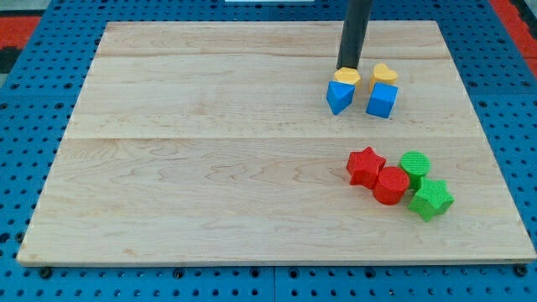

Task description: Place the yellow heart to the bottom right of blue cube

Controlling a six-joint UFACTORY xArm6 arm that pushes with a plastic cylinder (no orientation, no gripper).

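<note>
Upper right of frame: my tip (346, 69), no gripper on it, just above a yellow block (345, 77); yellow heart (385, 74), probably, touching blue cube (382, 101) top. Next: push heart round to lower right

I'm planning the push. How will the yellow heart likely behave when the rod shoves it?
The yellow heart looks low and flat-based, so it should slide, not roll. It touches the blue cube, so a downward push may drag that along. My tip sits by the other yellow block.

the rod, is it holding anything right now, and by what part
Nothing is held; the rod cannot grip. My tip sits at the top edge of a yellow block.
</note>
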